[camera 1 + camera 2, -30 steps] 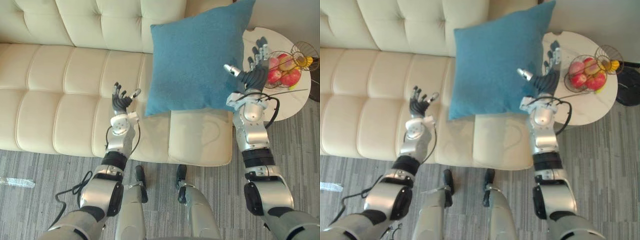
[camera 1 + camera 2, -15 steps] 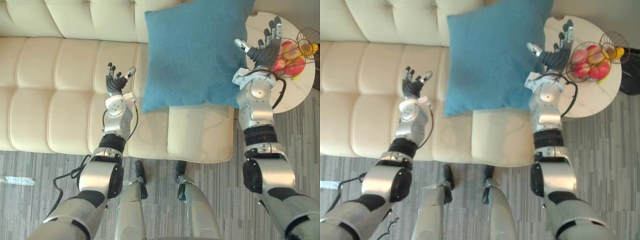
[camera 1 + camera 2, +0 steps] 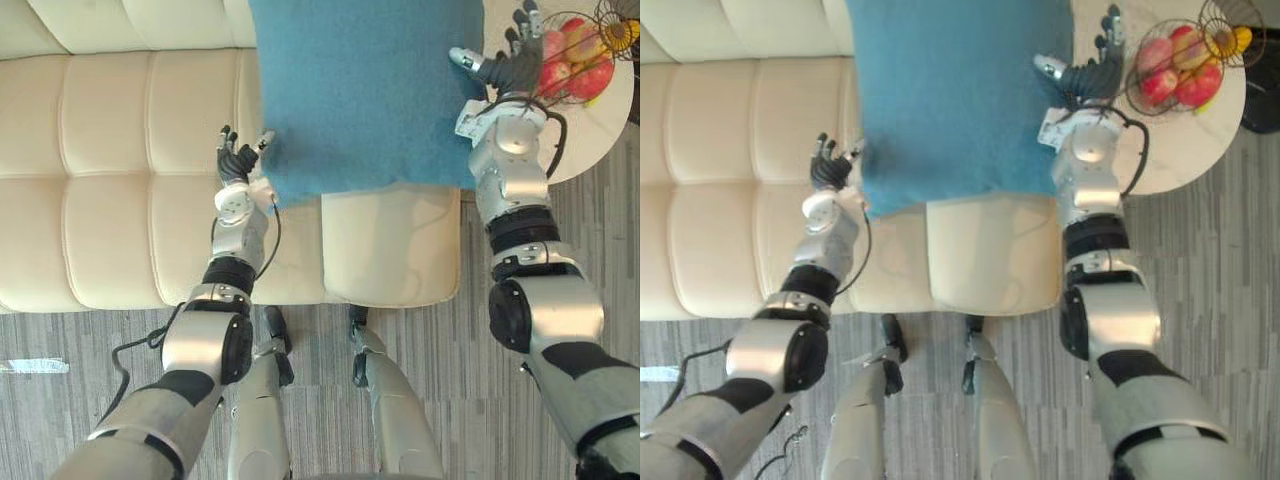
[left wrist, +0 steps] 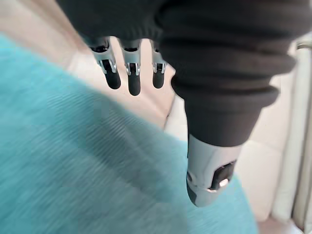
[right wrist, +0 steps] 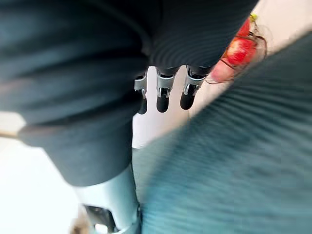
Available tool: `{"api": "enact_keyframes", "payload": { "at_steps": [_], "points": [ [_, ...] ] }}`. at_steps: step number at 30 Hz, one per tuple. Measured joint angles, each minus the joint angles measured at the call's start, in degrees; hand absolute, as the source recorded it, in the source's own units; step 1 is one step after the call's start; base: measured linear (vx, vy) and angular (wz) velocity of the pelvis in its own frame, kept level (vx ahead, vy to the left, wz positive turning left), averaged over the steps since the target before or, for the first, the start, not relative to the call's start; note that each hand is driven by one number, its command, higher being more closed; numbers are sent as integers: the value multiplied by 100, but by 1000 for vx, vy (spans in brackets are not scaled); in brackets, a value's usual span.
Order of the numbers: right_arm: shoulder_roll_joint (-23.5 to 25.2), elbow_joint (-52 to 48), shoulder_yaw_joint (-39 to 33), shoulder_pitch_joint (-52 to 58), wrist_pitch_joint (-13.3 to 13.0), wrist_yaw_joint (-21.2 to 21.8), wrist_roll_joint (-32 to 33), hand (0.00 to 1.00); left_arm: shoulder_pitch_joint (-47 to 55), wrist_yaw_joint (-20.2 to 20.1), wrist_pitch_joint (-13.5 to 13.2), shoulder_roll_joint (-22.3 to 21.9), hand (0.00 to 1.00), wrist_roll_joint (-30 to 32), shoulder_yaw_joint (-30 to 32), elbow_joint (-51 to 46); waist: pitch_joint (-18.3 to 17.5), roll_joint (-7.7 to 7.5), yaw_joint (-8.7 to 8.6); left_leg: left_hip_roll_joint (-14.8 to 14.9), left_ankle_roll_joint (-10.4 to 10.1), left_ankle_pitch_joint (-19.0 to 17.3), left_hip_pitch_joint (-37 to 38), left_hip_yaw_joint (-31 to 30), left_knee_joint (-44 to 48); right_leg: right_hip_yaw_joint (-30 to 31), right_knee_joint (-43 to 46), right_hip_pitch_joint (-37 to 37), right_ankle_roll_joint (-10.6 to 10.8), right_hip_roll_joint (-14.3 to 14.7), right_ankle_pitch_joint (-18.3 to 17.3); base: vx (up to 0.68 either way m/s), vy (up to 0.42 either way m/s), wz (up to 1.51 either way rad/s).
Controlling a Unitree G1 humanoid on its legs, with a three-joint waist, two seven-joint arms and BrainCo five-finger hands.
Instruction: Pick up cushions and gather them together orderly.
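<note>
A large blue cushion (image 3: 365, 90) stands on the cream sofa (image 3: 100, 180), leaning against its backrest. My left hand (image 3: 237, 164) is open at the cushion's lower left corner, its thumb touching the cushion's edge. In the left wrist view the thumb (image 4: 209, 170) lies over the blue cloth (image 4: 73, 170) with the fingers straight. My right hand (image 3: 510, 68) is open at the cushion's right edge, fingers pointing up. The right wrist view shows its straight fingers (image 5: 163, 92) beside the blue cloth (image 5: 234, 161).
A round white side table (image 3: 590, 130) stands right of the sofa, close to my right hand, with a wire basket of fruit (image 3: 575, 65) on it. Grey striped carpet (image 3: 80, 400) lies in front of the sofa.
The whole picture has shifted as the camera moved closer. Both hands have closed in on the cushion's sides; the left thumb now touches its lower left corner.
</note>
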Motion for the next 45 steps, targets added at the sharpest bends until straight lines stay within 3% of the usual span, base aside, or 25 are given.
{"api": "enact_keyframes", "payload": {
  "at_steps": [3, 10, 11, 12, 19, 23, 29, 35, 41, 45],
  "points": [
    [177, 0, 204, -94, -150, 88, 375, 0, -11, 17, -4, -47, 0, -2, -7, 9, 6, -1, -30, 7, 1, 4, -145, 72, 14, 62, -70, -150, 19, 10, 84, 15, -43, -10],
    [436, -8, 412, -98, -392, 79, 593, 0, -12, 93, -46, -47, 0, -11, -197, 4, 8, 0, -51, 27, 3, 1, -267, 130, 46, 133, -143, -252, 18, 25, 159, 4, -44, -5],
    [443, -8, 428, -98, -409, 79, 599, 100, -13, 123, -51, -47, 0, -20, -272, -5, 8, 0, -52, 34, 3, 1, -289, 121, 53, 131, -167, -257, 18, 33, 183, -10, -56, 2],
    [443, -27, 439, -98, -423, 79, 599, 100, -14, 151, -59, -49, 100, -31, -359, -26, 8, 0, -52, 35, 4, 1, -312, 114, 50, 127, -209, -258, 20, 36, 205, -7, -37, 2],
    [383, -277, 436, 147, -481, 32, 600, 100, -17, 413, -170, -49, 100, -557, -758, -383, 8, 0, -63, 1, 0, 108, -364, -29, -55, 16, -200, -285, 17, 28, 209, 1, -43, 9],
    [385, -384, 437, 493, -486, 9, 670, 100, -12, 655, -182, -85, 100, -910, -964, -730, 12, 1, -19, -58, -43, 229, 2, -36, -343, -1, -177, -44, 26, 17, 188, 32, -49, 6],
    [421, -1127, 436, 1785, -354, -196, 1131, 100, 283, 942, -485, -173, 100, -1013, -1508, -2378, 24, -8, 26, -144, -54, 233, 526, -168, -468, -115, 338, 293, 10, -91, -279, 55, -40, 16],
    [917, -3135, 446, 3636, -233, -375, 1251, 100, 1630, 1079, -753, -348, 100, -775, -2121, -4562, 27, -5, 57, -254, -142, 87, 1471, -167, -491, -150, 980, 971, 71, -252, -812, 69, -18, 9],
    [1359, -5231, 679, 5236, -637, -417, 988, 100, 3535, 1074, -1032, -502, 100, -479, -2382, -6128, -13, 8, 108, -310, -130, -304, 2167, -219, -176, -256, 1446, 1685, 105, -414, -1344, 27, 3, 11],
    [1717, -5827, 902, 6375, -747, -416, 677, 100, 4818, 994, -1058, -497, 100, -459, -2785, -6622, -514, 49, 216, -392, -135, -386, 2380, -323, -216, -364, 1478, 1937, 143, -501, -1491, 57, 14, 16]
  ]
}}
